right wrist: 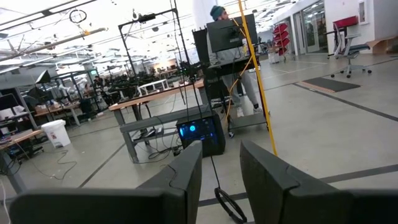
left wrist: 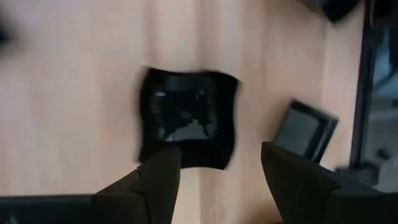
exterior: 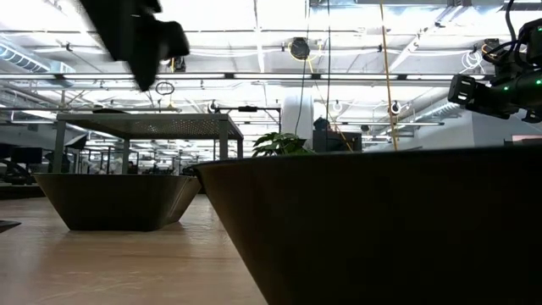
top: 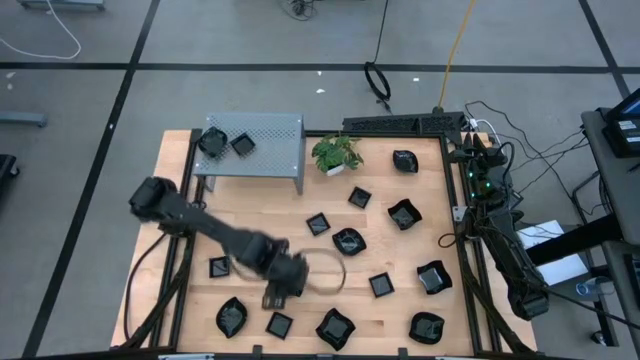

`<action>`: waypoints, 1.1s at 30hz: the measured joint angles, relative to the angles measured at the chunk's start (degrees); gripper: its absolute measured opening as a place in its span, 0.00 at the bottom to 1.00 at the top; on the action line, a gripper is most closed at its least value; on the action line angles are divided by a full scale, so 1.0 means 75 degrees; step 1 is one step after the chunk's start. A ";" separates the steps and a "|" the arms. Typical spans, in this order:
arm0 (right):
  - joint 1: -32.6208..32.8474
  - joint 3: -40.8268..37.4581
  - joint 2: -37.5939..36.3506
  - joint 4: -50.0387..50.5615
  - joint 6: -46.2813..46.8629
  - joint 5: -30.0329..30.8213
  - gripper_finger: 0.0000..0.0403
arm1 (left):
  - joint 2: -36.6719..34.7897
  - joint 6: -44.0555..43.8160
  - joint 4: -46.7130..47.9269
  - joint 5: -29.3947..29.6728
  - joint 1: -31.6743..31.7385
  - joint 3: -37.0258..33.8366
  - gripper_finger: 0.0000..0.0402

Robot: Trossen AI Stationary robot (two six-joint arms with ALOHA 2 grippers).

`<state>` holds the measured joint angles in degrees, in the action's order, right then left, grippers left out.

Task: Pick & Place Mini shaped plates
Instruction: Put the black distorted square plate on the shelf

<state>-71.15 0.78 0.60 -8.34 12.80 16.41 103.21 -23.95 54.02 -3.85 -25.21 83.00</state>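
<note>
While the wooden table (top: 401, 143) carries many black mini shaped plates (top: 348, 241), the left gripper (top: 280, 297) hovers with its fingers wide apart over one square plate (left wrist: 188, 118) near the front edge. The right gripper (right wrist: 219, 168), fingers narrowly parted, waits beside the table's right edge.

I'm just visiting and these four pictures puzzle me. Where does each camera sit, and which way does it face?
High view: above, looking straight down at the pale wooden table; both dark arms show.
Low view: at tabletop height, facing the room; a glossy black square dish fills its lower right.
Left wrist view: on the left arm, facing down at a wavy-edged black dish past the open left pincer.
Right wrist view: on the parked right arm, facing the room past the right pincer.
High and low views share the small green potted plant.
</note>
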 joint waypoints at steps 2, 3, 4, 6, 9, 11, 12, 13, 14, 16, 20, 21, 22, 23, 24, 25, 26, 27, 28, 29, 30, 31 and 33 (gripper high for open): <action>0.0000 -0.0001 0.0000 0.0000 0.0000 0.0000 0.25 | 0.0271 0.0265 -0.0188 0.0214 -0.0390 0.0000 0.57; 0.0002 0.0002 0.0000 0.0000 0.0000 0.0002 0.25 | 0.0412 0.0445 -0.0297 0.0309 -0.0568 0.0000 0.57; -0.0001 -0.0001 0.0000 0.0000 0.0000 -0.0001 0.25 | 0.0570 0.0637 -0.0407 0.0371 -0.0731 0.0000 0.57; -0.0001 0.0002 0.0000 0.0000 0.0000 -0.0001 0.25 | 0.0875 0.1031 -0.0604 0.0603 -0.1029 -0.0003 0.57; -0.0001 -0.0001 0.0000 0.0000 0.0000 -0.0001 0.25 | 0.1240 0.1209 -0.0731 0.1419 -0.1319 -0.0006 0.57; 0.0001 0.0001 0.0000 0.0000 0.0000 0.0002 0.25 | 0.1418 0.1085 -0.0729 0.2019 -0.1412 -0.0006 0.57; -0.0001 0.0002 0.0000 0.0000 0.0000 -0.0001 0.25 | 0.1487 0.0976 -0.0734 0.2220 -0.1417 -0.0006 0.57; 0.0001 0.0002 0.0001 0.0000 0.0000 0.0000 0.25 | 0.1540 0.0851 -0.0734 0.2357 -0.1414 -0.0006 0.57; 0.0000 0.0002 0.0000 0.0000 0.0000 0.0000 0.25 | 0.1594 0.0705 -0.0762 0.2449 -0.1402 -0.0006 0.57; -0.0001 0.0000 0.0001 0.0001 0.0000 -0.0001 0.25 | 0.1680 0.0423 -0.0807 0.2551 -0.1349 -0.0006 0.57; 0.0000 0.0002 0.0000 0.0000 0.0000 0.0002 0.25 | 0.1881 -0.0060 -0.0843 0.2596 -0.1179 -0.0006 0.57; 0.0000 0.0002 0.0000 0.0003 0.0000 -0.0001 0.25 | 0.1933 -0.0165 -0.0848 0.2590 -0.1146 -0.0006 0.57; 0.0002 0.0001 0.0002 0.0002 0.0000 0.0002 0.25 | 0.1981 -0.0246 -0.0845 0.2574 -0.1114 -0.0006 0.57; 0.0002 0.0002 0.0000 0.0002 0.0000 -0.0001 0.25 | 0.2007 -0.0284 -0.0843 0.2551 -0.1090 -0.0006 0.57; 0.0001 0.0001 0.0002 0.0003 0.0000 0.0001 0.25 | 0.2009 -0.0288 -0.0842 0.2532 -0.1075 -0.0006 0.56; -0.0001 -0.0001 0.0001 0.0003 0.0000 -0.0001 0.25 | 0.1999 -0.0282 -0.0845 0.2529 -0.1060 -0.0006 0.55; 0.0001 0.0001 0.0001 0.0003 -0.0001 -0.0001 0.25 | 0.1988 -0.0275 -0.0861 0.2528 -0.1031 -0.0006 0.52; -0.0001 0.0000 0.0001 0.0000 0.0000 -0.0001 0.25 | 0.1984 -0.0273 -0.0870 0.2525 -0.1013 -0.0003 0.49; 0.0002 0.0001 0.0000 0.0003 0.0000 0.0001 0.25 | 0.1973 -0.0273 -0.0858 0.2502 -0.0996 -0.0003 0.45; 0.0001 0.0001 0.0002 0.0002 0.0000 -0.0001 0.25 | 0.1956 -0.0263 -0.0842 0.2438 -0.0967 -0.0006 0.40; 0.0001 0.0001 0.0003 0.0002 0.0000 0.0002 0.25 | 0.1931 -0.0242 -0.0858 0.2310 -0.0937 -0.0006 0.34; 0.0001 0.0001 0.0001 0.0003 0.0000 -0.0001 0.25 | 0.1916 -0.0221 -0.0892 0.2164 -0.0910 -0.0004 0.28; 0.0002 0.0002 0.0003 0.0003 0.0000 -0.0001 0.25 | 0.1914 -0.0218 -0.0949 0.1838 -0.0864 0.0000 0.15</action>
<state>-71.13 0.80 0.62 -8.32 12.80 16.40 117.57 -25.58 46.90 9.93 -31.69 83.00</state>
